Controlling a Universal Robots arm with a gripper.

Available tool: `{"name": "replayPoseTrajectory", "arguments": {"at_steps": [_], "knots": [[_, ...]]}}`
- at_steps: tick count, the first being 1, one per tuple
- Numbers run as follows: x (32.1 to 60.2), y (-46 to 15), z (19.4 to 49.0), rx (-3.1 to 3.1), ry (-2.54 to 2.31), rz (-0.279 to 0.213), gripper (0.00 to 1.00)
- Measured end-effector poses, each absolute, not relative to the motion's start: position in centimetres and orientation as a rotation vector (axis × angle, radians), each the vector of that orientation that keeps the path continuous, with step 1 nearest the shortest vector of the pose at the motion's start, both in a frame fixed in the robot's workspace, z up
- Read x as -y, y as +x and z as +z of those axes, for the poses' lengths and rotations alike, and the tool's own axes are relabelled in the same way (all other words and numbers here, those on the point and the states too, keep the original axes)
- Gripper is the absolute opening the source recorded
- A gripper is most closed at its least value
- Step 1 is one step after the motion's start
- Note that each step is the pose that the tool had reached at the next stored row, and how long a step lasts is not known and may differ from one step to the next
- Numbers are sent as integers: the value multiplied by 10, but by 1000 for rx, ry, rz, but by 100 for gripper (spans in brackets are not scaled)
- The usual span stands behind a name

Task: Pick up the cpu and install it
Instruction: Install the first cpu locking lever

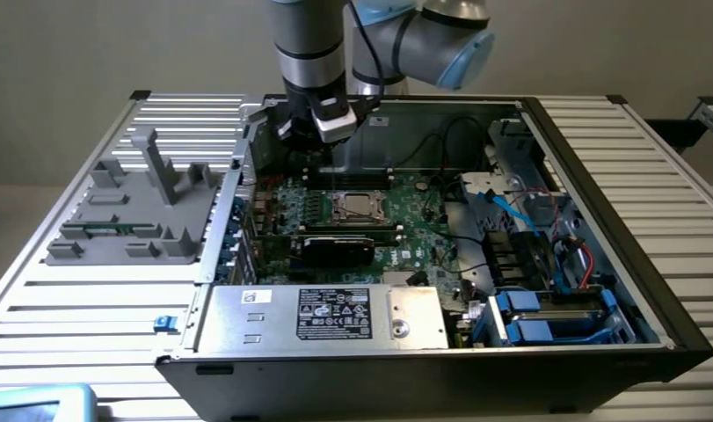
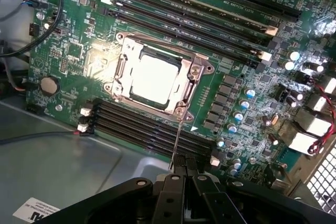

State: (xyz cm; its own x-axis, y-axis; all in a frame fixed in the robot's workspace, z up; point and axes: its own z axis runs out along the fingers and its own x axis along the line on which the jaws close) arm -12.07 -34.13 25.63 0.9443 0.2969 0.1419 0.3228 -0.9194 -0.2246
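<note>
My pincer (image 2: 181, 170) is pressed together, poised over the open computer case (image 1: 667, 325) in the upper middle of the exterior view. The cpu (image 2: 155, 80) lies flat inside the socket frame (image 2: 122, 69) on the green motherboard (image 2: 68, 51), near that frame's centre. A thin metal rod (image 2: 176, 142) runs from the socket frame towards my fingertips; I cannot tell whether I pinch it.

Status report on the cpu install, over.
Gripper shut, above the motherboard. Cpu sits inside the socket frame, top bare. Thin rod runs from frame toward gripper.
</note>
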Motion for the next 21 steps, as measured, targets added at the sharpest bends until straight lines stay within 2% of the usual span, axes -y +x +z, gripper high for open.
{"name": "replayPoseTrajectory", "arguments": {"at_steps": [21], "knots": [[341, -117, 256, 452, -2855, -158, 11]]}}
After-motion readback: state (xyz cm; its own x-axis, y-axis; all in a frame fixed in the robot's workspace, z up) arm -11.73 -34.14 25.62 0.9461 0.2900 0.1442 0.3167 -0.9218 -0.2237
